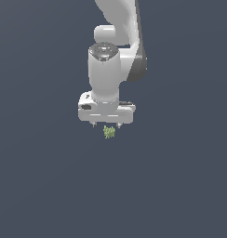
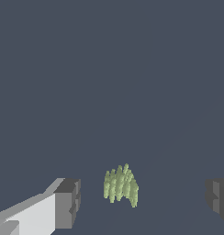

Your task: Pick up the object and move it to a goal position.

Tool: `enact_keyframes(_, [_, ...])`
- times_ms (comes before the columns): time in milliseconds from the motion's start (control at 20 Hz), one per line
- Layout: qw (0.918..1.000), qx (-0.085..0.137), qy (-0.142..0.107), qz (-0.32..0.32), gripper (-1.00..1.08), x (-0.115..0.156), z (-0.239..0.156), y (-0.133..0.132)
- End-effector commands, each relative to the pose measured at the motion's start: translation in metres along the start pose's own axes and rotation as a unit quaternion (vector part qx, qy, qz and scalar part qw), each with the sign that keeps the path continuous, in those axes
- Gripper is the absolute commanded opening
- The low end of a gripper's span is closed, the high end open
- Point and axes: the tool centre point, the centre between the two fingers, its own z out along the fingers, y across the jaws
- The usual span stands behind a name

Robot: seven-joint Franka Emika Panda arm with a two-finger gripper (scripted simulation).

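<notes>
Claw [image 1: 106, 124] first: we are finding it spread wide and gripping nothing, pointing down from the white arm [image 1: 116, 42] in the exterior view.

Working from the exterior view's left to its right, we are noting the claw's body, then one short fingertip below it, then the object [image 1: 109, 132], then the second fingertip. The object, a small yellow-green spiky tuft, is sitting just under the claw and a little towards the exterior view's right of its centre line.

In the wrist view we are seeing the claw [image 2: 143, 195] with both fingertips [image 2: 68, 202] apart from the object [image 2: 120, 186]; the tuft is standing between them, nearer one finger than the other, with open gaps on both sides. It appears to be resting on the plain dark surface, though no clear shadow is confirming contact.

We are judging the step in hand to be the approach before the grasp: nothing is lifted. No goal marker is showing in either view.

In our judgement the next move is calling for a slight further descent so the pads bracket the tuft's body, then a closing squeeze. The tuft is small, so a shallow closure risks missing it.
</notes>
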Motion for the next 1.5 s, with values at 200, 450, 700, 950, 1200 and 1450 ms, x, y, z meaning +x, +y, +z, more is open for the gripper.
enact_keyframes(200, [1.0000,-0.003,0.004,0.000,1.00,0.003,-0.005,0.005])
enact_keyframes(450, [0.9999,-0.011,0.012,-0.001,1.00,0.009,-0.015,0.017])
enact_keyframes(700, [0.9999,-0.011,0.012,-0.001,1.00,0.010,-0.016,0.018])
enact_keyframes(950, [0.9999,-0.010,0.011,0.001,1.00,0.007,-0.010,0.016])
enact_keyframes(1200, [0.9999,-0.006,0.005,0.010,1.00,-0.005,0.010,0.012])
enact_keyframes(1450, [0.9997,0.001,-0.006,0.025,1.00,-0.026,0.044,0.006])
